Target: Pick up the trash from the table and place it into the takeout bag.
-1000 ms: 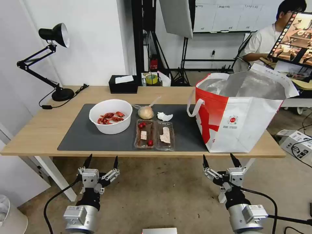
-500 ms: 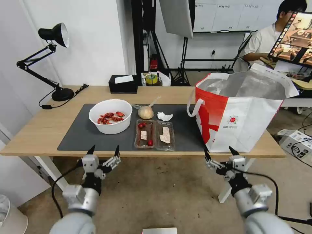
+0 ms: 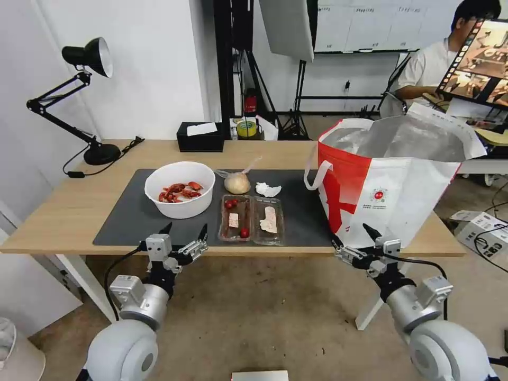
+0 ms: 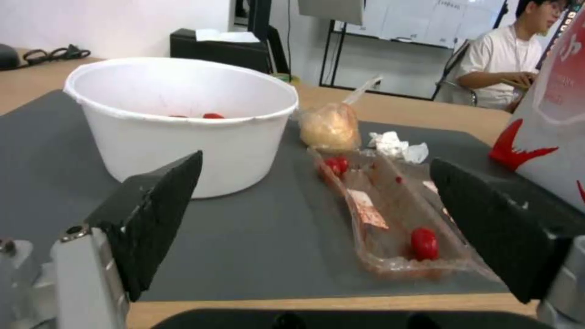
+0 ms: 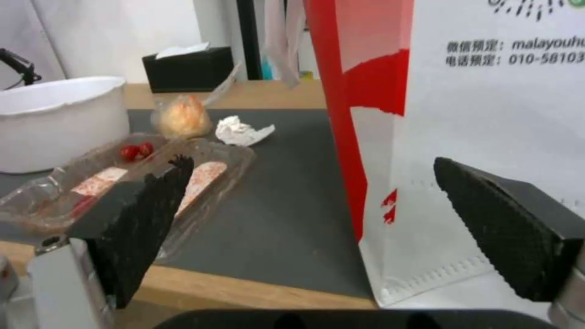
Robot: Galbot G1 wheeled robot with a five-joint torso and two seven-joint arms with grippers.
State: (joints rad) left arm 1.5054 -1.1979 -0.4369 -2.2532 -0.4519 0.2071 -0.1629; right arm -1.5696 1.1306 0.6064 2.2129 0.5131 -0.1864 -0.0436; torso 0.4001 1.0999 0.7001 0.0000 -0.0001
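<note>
**Clerk:** Since the earlier frame, both arms have risen from the lower frame toward the near table edge. Entry one: left gripper (image 3: 184, 231), lower left of centre, fingers spread wide, holding nothing, tips at the mat's front edge, near the bowl.

**Checker:** And entry two?

**Clerk:** Right gripper (image 3: 349, 236), lower right of centre, fingers likewise wide apart and empty, tips just before the front bottom corner of the takeout bag (image 3: 391, 198).

**Checker:** Items on the table (image 3: 63, 217)?

**Clerk:** All on the dark grey mat (image 3: 132, 222). White round bowl of red crayfish shells (image 3: 180, 189), centre left. Clear hinged tray with cherry tomatoes (image 3: 251, 219), lying open at centre, just right of the bowl. Knotted clear bag with beige lump (image 3: 237, 182), above the tray. Crumpled white tissue (image 3: 268, 189), just beside that bag. Takeout bag upright at right, mouth open, foil lining showing.

**Checker:** Surroundings?

**Clerk:** Black tissue box (image 3: 200, 136) at the far edge; black desk lamp (image 3: 79, 100), upper left. Left wrist view: bowl (image 4: 183, 119) and tray (image 4: 396, 214) lie ahead between the fingers.
</note>
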